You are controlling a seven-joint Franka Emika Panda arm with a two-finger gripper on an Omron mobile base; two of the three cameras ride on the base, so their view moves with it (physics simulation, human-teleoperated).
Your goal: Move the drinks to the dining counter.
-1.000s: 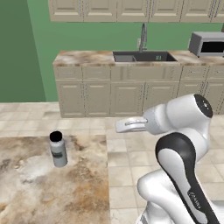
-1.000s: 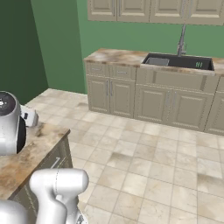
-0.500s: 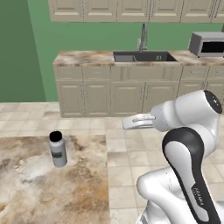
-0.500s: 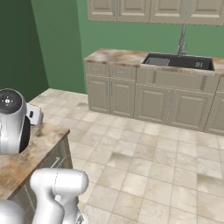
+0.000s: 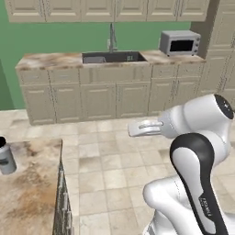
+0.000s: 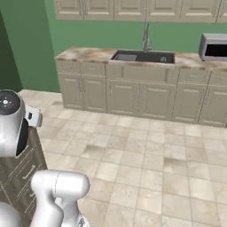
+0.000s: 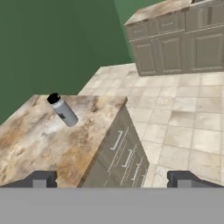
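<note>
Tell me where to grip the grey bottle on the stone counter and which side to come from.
Grip the grey bottle around its straight body, just below the black cap. It stands upright and alone on the counter, so a level approach from the open floor side looks best, with the open gripper straddling the round body.

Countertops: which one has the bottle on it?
The dining counter below the gripper, carrying the grey bottle. The sink counter carries a microwave instead.

bottle [image 7: 63, 110] upright on dining counter [image 7: 52, 148]
</note>
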